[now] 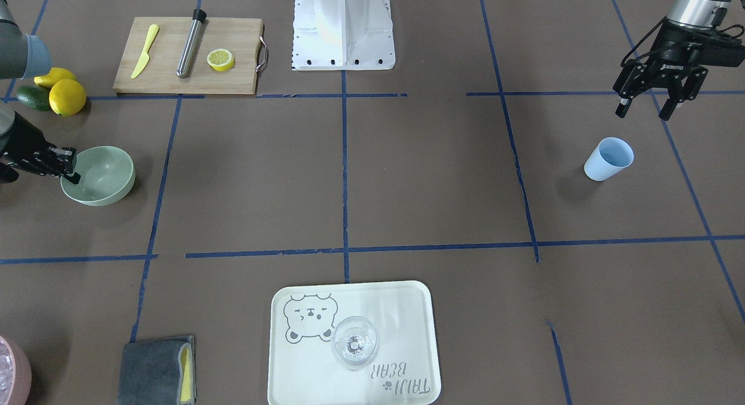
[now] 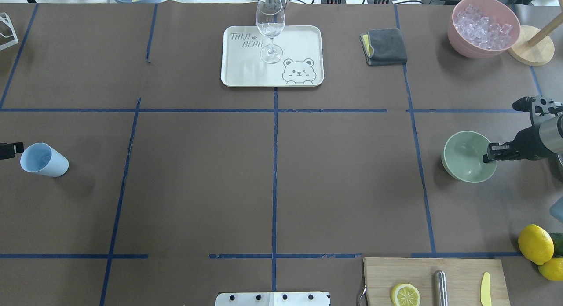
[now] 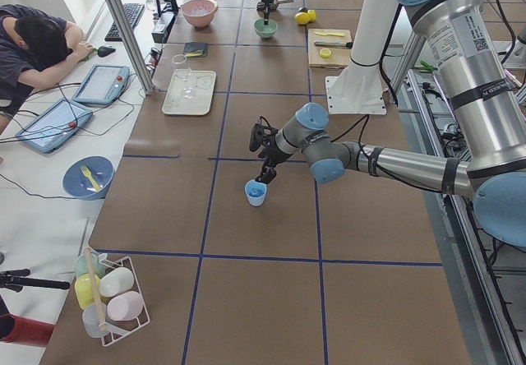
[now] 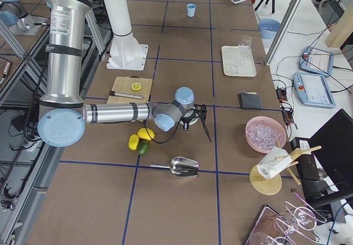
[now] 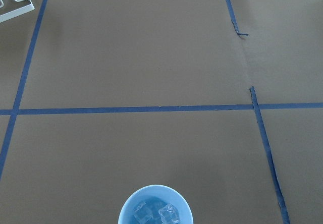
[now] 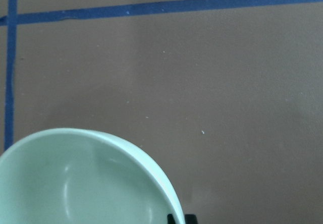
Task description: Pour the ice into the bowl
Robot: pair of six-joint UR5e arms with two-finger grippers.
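Right tool [image 1: 68, 165] is clamping the rim of the bowl [image 1: 107, 172], likely steadying it, while the left tool [image 1: 643, 111] is hovering open near the cup [image 1: 608, 159] of ice [image 5: 155, 213], readying a grasp.

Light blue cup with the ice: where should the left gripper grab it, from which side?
Its side wall, around mid-height, jaws straddling the light blue cup. It stands upright with ice inside, so leave the rim free for pouring. The left gripper hangs open above it, offset to the robot's left; coming from there looks shortest.
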